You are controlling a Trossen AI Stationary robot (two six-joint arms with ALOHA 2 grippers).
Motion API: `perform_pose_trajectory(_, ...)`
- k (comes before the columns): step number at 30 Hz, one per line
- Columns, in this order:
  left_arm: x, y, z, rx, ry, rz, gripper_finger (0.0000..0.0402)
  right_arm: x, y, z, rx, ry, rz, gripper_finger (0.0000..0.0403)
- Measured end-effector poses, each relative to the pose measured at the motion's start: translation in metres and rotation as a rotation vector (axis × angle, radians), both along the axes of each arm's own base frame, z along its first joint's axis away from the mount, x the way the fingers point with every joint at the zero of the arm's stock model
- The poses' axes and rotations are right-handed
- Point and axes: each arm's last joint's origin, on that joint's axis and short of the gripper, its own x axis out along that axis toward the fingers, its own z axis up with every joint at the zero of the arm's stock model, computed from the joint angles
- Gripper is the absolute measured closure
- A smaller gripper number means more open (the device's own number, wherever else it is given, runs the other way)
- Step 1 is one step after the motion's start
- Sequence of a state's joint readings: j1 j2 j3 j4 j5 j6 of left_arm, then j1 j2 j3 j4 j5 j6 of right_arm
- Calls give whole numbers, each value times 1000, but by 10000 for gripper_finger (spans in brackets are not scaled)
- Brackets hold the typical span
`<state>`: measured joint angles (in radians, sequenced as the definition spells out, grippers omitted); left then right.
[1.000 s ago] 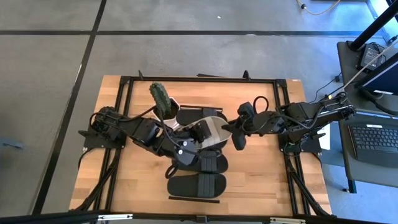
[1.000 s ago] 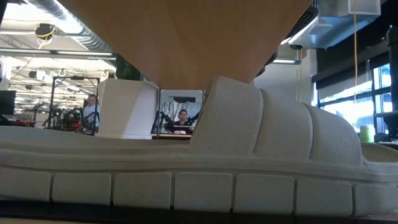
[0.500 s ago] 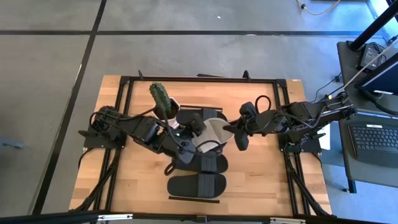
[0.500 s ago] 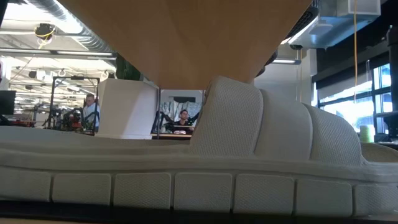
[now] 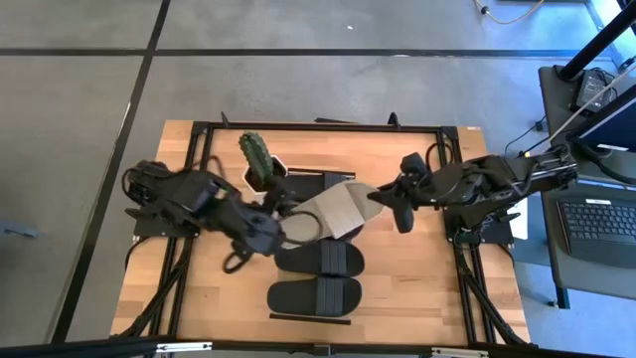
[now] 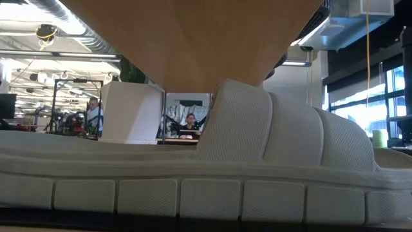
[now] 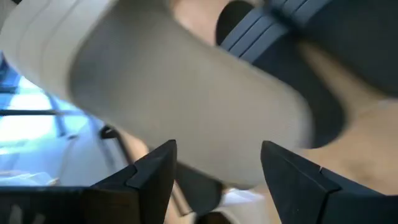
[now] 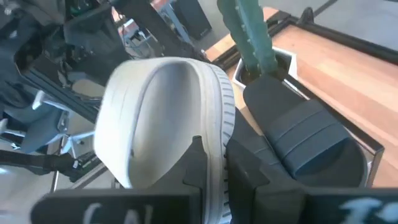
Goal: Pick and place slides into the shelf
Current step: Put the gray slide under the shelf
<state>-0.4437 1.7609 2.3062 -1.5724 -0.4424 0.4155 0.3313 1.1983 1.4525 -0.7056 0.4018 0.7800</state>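
A grey-beige slide (image 5: 328, 212) hangs tilted over the middle of the table, and my right gripper (image 5: 386, 202) is shut on its right end. My left gripper (image 5: 281, 237) stands open just left of the slide's other end; in the left wrist view its gripper (image 7: 214, 171) has the slide's top side just ahead of it. Two black slides (image 5: 320, 261) (image 5: 314, 295) lie on the shelf (image 5: 343, 316) nearer the front. Another black slide (image 5: 306, 185) lies behind the held one. A second grey-beige slide (image 6: 206, 174) fills the low view. My right gripper pinches the rim of the grey-beige slide's right end (image 8: 214, 146) between its two fingers (image 8: 194, 163). The fingers come roughly level from the table's right side. The slide is tilted and held above the black slides (image 8: 298, 143).
A potted cactus (image 5: 256, 159) stands at the far left of the shelf, close to the held slide. The table's black frame (image 5: 199, 134) runs along its edges. Bare wood (image 5: 417, 278) lies at the front right. A laptop (image 5: 601, 221) sits on a stand beyond the right edge.
My left gripper has opened, let go of the grey-beige slide and drawn back toward the table's left edge. The slide now hangs from my right gripper alone, which has shifted slightly toward the right edge. More of the slide now shows from above.
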Motion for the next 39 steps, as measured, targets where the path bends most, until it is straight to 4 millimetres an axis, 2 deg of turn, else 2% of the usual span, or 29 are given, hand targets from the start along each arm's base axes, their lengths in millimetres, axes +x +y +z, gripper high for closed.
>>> perform_pose_trajectory(6,-33,6,23,-203,-42,-22,177,-21,-7,11,13,-35,1,366)
perform_pose_trajectory(11,-57,18,39,-318,-122,56,177,-38,-13,15,14,-33,2,366)
perform_pose_trajectory(17,-73,26,59,-449,-255,49,177,-56,-18,18,13,-25,14,366)
perform_pose_trajectory(21,-79,29,65,-496,-296,70,177,-68,-15,21,22,-45,55,366)
perform_pose_trajectory(28,-75,28,61,-516,-302,102,177,-84,-12,22,19,-32,115,366)
perform_pose_trajectory(33,-64,32,36,-498,-318,173,177,-88,-11,20,14,-3,129,366)
perform_pose_trajectory(36,-73,40,24,-541,-353,198,177,-90,-11,18,27,15,129,366)
perform_pose_trajectory(39,-90,46,14,-591,-432,178,177,-91,-11,15,49,40,119,366)
